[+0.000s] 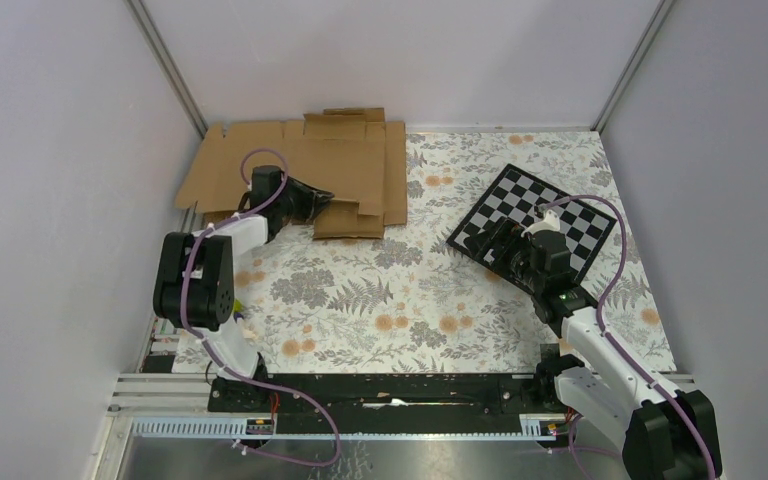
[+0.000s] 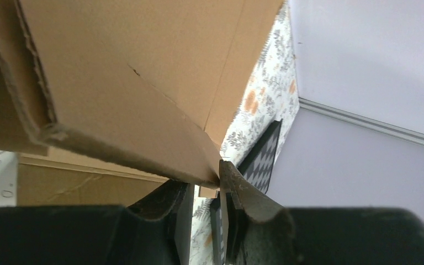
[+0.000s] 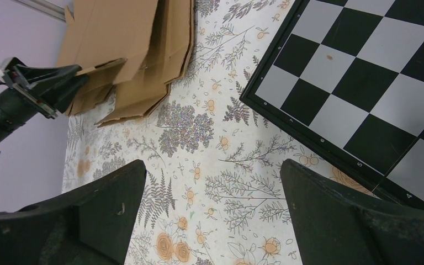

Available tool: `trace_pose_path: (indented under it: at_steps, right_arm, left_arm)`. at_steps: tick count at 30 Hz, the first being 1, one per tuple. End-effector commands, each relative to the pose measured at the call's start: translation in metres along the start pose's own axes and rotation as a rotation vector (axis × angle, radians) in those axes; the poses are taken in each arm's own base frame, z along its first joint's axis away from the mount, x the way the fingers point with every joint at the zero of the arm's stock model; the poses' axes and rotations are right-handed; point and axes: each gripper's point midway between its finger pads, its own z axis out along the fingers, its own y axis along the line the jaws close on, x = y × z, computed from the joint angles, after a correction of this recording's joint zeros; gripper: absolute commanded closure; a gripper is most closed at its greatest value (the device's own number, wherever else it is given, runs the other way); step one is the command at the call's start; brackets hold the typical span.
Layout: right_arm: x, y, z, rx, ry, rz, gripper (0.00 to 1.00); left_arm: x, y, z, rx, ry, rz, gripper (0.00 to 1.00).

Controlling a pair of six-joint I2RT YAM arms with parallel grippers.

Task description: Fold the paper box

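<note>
The paper box [image 1: 350, 170] lies as a flat brown cardboard sheet at the table's back left, with its near flap [image 1: 348, 212] raised a little. My left gripper [image 1: 322, 200] is at that flap. In the left wrist view the flap's corner [image 2: 143, 127] sits between the narrow jaws of the left gripper [image 2: 201, 175], pressed against the right fingertip [image 2: 237, 187]. In the right wrist view the paper box [image 3: 127, 38] is at upper left. My right gripper [image 3: 212, 165] hangs wide open over the flowered cloth with nothing between its fingers. In the top view the right gripper [image 1: 495, 240] is at the checkerboard's near left edge.
A black-and-white checkerboard [image 1: 525, 195] lies tilted at the right, and it fills the right wrist view's upper right as the checkerboard [image 3: 364, 66]. More brown cardboard [image 2: 88, 185] lies under the held flap. Grey walls close in the back and both sides. The flowered tablecloth [image 1: 380, 290] covers the middle.
</note>
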Motion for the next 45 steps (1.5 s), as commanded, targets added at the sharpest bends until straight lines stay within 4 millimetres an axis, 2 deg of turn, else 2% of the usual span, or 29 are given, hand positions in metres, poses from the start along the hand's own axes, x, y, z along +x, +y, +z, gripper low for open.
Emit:
trace_pose_path:
  at_steps: [1,4,7,12,16,17,19,21,23,25,26,30,32,33,35,37,39,42,45]
  right_arm:
    - [-0.018,0.017,-0.002,-0.038,-0.044,-0.027,0.01]
    - [-0.020,0.019,-0.002,-0.043,-0.047,-0.029,0.01]
    - [-0.022,0.025,-0.002,-0.062,-0.044,-0.033,0.01]
    - [-0.026,0.043,-0.007,-0.111,-0.016,-0.021,0.01]
    - [-0.027,0.049,-0.008,-0.126,-0.003,0.021,0.01]
    - [-0.026,0.049,-0.007,-0.124,-0.001,0.036,0.01]
    - [-0.025,0.048,-0.006,-0.116,0.006,0.059,0.01]
    - [-0.023,0.045,-0.005,-0.104,0.006,0.072,0.01]
    - [-0.022,0.041,-0.002,-0.086,0.009,0.078,0.01]
    - [-0.020,0.038,0.002,-0.073,0.019,0.078,0.01]
    - [-0.020,0.037,0.004,-0.069,0.026,0.077,0.01]
    - [-0.020,0.041,0.022,-0.070,0.055,0.077,0.01]
    - [-0.024,0.050,0.036,-0.081,0.068,0.074,0.01]
    - [-0.024,0.054,0.045,-0.084,0.078,0.071,0.01]
    - [-0.026,0.065,0.065,-0.115,0.102,0.059,0.01]
    - [-0.028,0.081,0.085,-0.180,0.139,0.051,0.01]
    - [-0.031,0.088,0.107,-0.187,0.179,0.050,0.01]
    - [-0.033,0.098,0.130,-0.205,0.226,0.056,0.01]
    - [-0.032,0.099,0.141,-0.212,0.232,0.080,0.01]
  left_arm:
    - [-0.009,-0.077,-0.031,0.201,-0.039,0.095,0.78]
    - [0.009,-0.099,-0.048,0.259,-0.013,0.124,0.78]
    - [0.040,-0.117,-0.067,0.303,0.014,0.175,0.77]
    - [0.117,-0.137,-0.103,0.366,0.100,0.254,0.76]
    - [0.188,-0.130,-0.131,0.363,0.175,0.318,0.75]
    - [0.203,-0.123,-0.134,0.353,0.202,0.325,0.72]
    - [0.229,-0.107,-0.140,0.318,0.257,0.339,0.54]
    - [0.239,-0.084,-0.142,0.239,0.283,0.396,0.41]
    - [0.222,-0.063,-0.144,0.138,0.211,0.468,0.32]
    - [0.185,-0.049,-0.149,0.054,0.044,0.505,0.16]
    - [0.166,-0.045,-0.152,0.028,-0.026,0.506,0.12]
    - [0.095,-0.024,-0.162,-0.014,-0.196,0.398,0.07]
    - [0.059,-0.017,-0.163,0.007,-0.251,0.316,0.07]
    - [0.055,-0.010,-0.162,0.009,-0.239,0.297,0.07]
    - [0.029,0.002,-0.157,0.006,-0.276,0.230,0.08]
    - [0.011,0.021,-0.147,-0.012,-0.297,0.161,0.09]
    - [-0.005,0.040,-0.135,-0.008,-0.307,0.078,0.10]
    - [-0.021,0.064,-0.120,0.023,-0.315,-0.059,0.12]
    - [-0.027,0.082,-0.108,0.049,-0.319,-0.176,0.12]
